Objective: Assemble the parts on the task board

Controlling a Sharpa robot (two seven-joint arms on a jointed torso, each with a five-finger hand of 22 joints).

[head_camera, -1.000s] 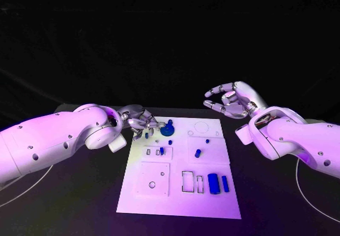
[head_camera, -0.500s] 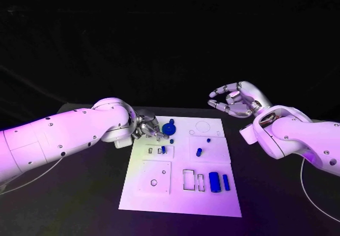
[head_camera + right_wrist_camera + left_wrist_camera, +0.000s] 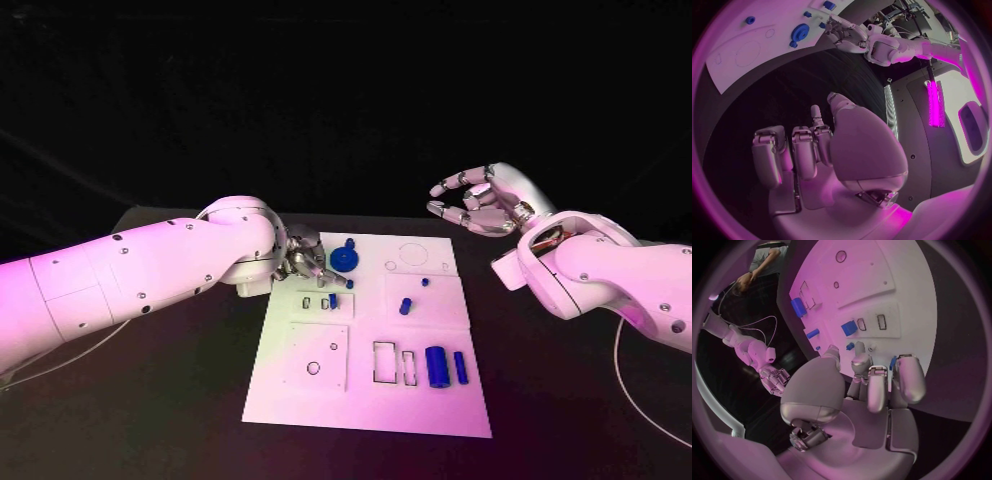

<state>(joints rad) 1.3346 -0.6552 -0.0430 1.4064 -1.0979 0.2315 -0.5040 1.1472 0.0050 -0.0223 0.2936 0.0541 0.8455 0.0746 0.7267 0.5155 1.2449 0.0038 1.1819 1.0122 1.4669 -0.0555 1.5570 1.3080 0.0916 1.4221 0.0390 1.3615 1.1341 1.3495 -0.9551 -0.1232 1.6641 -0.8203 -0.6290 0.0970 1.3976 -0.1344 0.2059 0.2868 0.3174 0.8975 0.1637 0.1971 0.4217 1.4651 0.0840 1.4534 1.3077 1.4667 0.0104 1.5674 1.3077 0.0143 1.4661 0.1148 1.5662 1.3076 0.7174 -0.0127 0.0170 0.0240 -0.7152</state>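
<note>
Look at your left hand [image 3: 300, 256]. It sits low at the far left corner of the white task board [image 3: 317, 400], and its fingers are bunched close together, pointing down at the board. In the left wrist view the fingers [image 3: 907, 377] are curled in side by side, and a bit of blue shows between two of them. You cannot tell if the hand holds that blue bit or only touches it.

Just beside this hand is a round blue part [image 3: 343, 260], near the far edge of the board. A small blue part [image 3: 333, 301] stands a little nearer to you, next to some small slots.

Your right hand [image 3: 477, 203] is up in the air past the far right corner of the board, well apart from it. Its fingers are bent in like a loose claw, with gaps between them, and there is nothing in it.

In the middle of the board lies one more small blue part [image 3: 405, 306]. Toward the near right side, two long blue parts [image 3: 446, 367] lie side by side, next to a slot shaped like a box.
</note>
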